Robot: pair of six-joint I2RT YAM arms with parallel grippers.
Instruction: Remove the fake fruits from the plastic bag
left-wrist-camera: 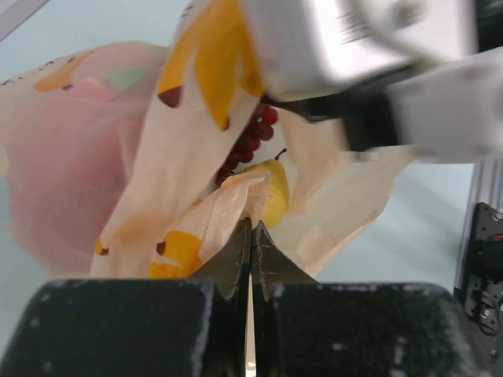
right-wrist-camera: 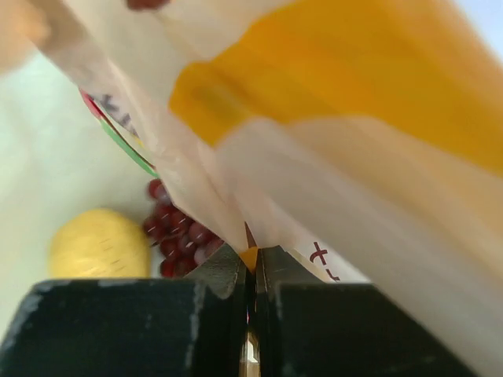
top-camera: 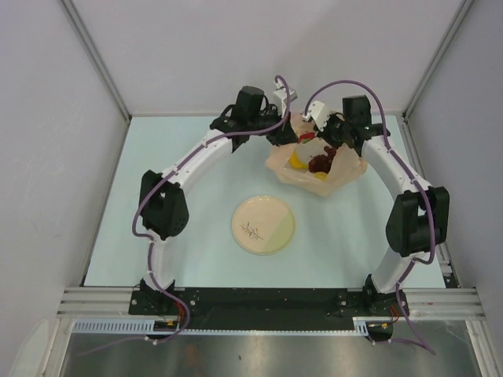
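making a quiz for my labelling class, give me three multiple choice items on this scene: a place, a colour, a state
1. Where is the plate relative to the plastic bag? A under it; B apart from it, toward the near table edge; C inside it.
2. What colour is the grape bunch? A green; B blue; C dark red.
3. What is the left gripper doing? A shut on the bag's film; B open over the table; C shut on the plate.
Answers: 1 B, bare table shows between them. 2 C, dark red beads show in both wrist views. 3 A, film is pinched in its closed jaws.
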